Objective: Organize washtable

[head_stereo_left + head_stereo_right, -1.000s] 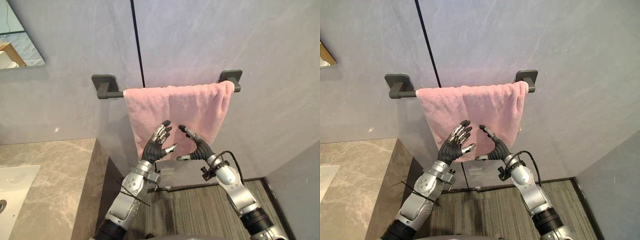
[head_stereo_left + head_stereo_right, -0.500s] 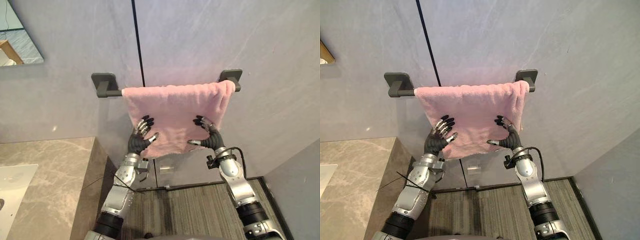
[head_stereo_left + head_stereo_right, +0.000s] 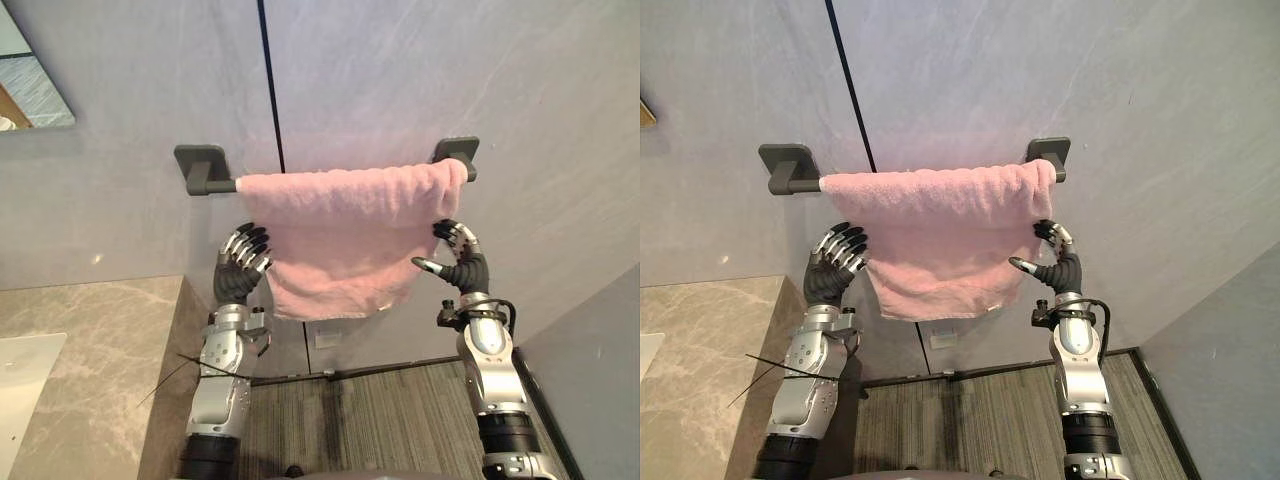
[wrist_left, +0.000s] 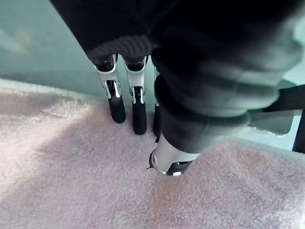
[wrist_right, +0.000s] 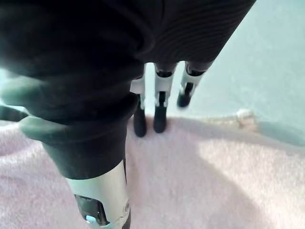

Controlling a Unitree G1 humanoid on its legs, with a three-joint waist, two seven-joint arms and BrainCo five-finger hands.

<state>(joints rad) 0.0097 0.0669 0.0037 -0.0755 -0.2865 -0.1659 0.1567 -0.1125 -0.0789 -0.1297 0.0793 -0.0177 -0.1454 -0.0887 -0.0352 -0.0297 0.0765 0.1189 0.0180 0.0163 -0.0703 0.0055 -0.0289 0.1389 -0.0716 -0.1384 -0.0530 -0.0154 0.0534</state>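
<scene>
A pink towel (image 3: 345, 235) hangs spread over a dark towel bar, held by a left bracket (image 3: 198, 168) and a right bracket (image 3: 455, 150) on the grey wall. My left hand (image 3: 238, 272) is raised at the towel's left edge with its fingers straight and open. In the left wrist view its fingertips (image 4: 116, 107) lie against the pink cloth (image 4: 71, 167). My right hand (image 3: 462, 265) stands at the towel's right edge, also open, thumb pointing toward the cloth. In the right wrist view its fingertips (image 5: 159, 117) reach the towel's edge (image 5: 214, 167). Neither hand grips the towel.
A marble counter (image 3: 90, 340) with a white sink (image 3: 20, 380) lies at the lower left, and a mirror (image 3: 30, 90) hangs at the upper left. A small wall outlet (image 3: 327, 340) sits below the towel. Ribbed grey flooring (image 3: 370, 420) runs along the wall's foot.
Both hands have moved apart and upward, from the towel's lower middle to its left and right edges. The towel still hangs about as wide along the bar.
</scene>
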